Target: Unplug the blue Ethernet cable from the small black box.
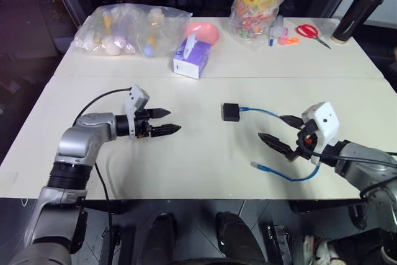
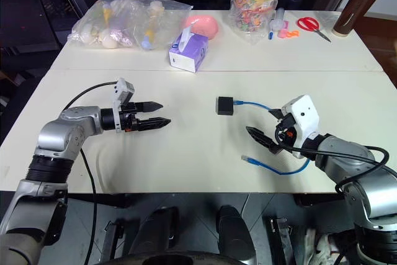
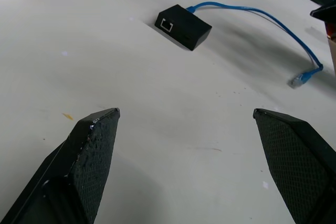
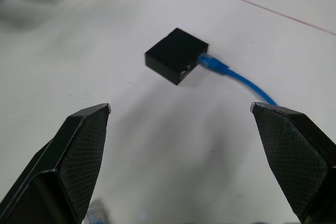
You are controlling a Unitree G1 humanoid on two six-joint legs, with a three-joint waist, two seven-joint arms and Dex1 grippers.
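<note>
1. Left eye view: the box point(image 1: 231, 112) sits mid-table point(image 1: 205, 153), the cable point(image 1: 273, 116) plugged into the side facing the right gripper point(image 1: 284, 133). The cord curves under that gripper, its free plug lying near the table's front edge. The left gripper point(image 1: 165, 121) hovers well apart from the box. Both grippers' jaws are spread, holding nothing.
2. Left wrist view: a vacant port in the box faces the wide-set fingers point(image 3: 92, 150).
3. Right wrist view: the blue plug is seated in the box beyond the parted fingers point(image 4: 79, 145).
</note>
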